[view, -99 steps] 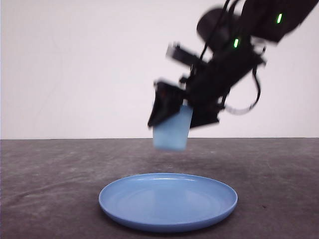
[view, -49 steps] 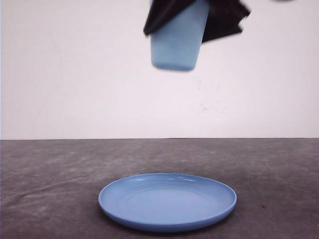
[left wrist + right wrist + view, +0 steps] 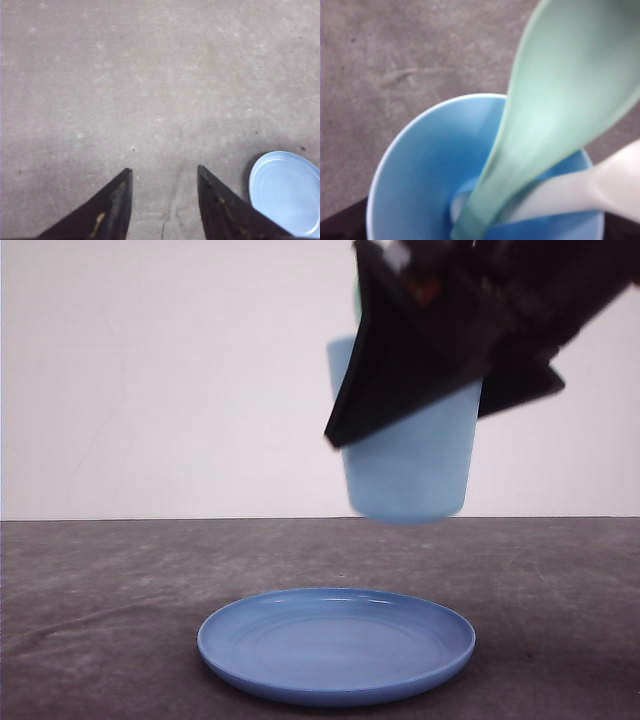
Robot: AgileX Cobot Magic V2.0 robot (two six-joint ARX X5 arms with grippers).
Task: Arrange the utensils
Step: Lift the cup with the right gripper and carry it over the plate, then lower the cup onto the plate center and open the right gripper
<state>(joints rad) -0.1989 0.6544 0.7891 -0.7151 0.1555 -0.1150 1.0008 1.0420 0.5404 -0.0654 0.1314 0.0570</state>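
Clamped on the light blue cup (image 3: pixel 410 455), the right gripper (image 3: pixel 440 360) holds it in the air above the table (image 3: pixel 100 610), its dark fingers (image 3: pixel 395 380) pressed against the cup's upper wall on both sides. The cup hangs roughly upright, tilted slightly, above and a little to the right of the round blue plate (image 3: pixel 336 645), clear of it, with bare wall showing behind. The plate lies flat on the grey table near the front edge of the scene, with nothing on it. In the right wrist view, looking down into the cup (image 3: pixel 435 165), both utensils stand inside it: the mint-green spoon (image 3: pixel 555 105) leans with its handle end down at the cup's bottom and its oval bowl rising out past the rim, and the white fork (image 3: pixel 580 192) lies beside it, its handle end also down in the cup, touching or nearly touching the spoon at the base. The fork's tines are out of the picture. The left gripper (image 3: pixel 162 175) hangs above bare table with its two dark fingers (image 3: pixel 112 210) apart and nothing between them; the blue plate (image 3: pixel 285 192) sits on the table off to one side of it, well apart from the fingertips.
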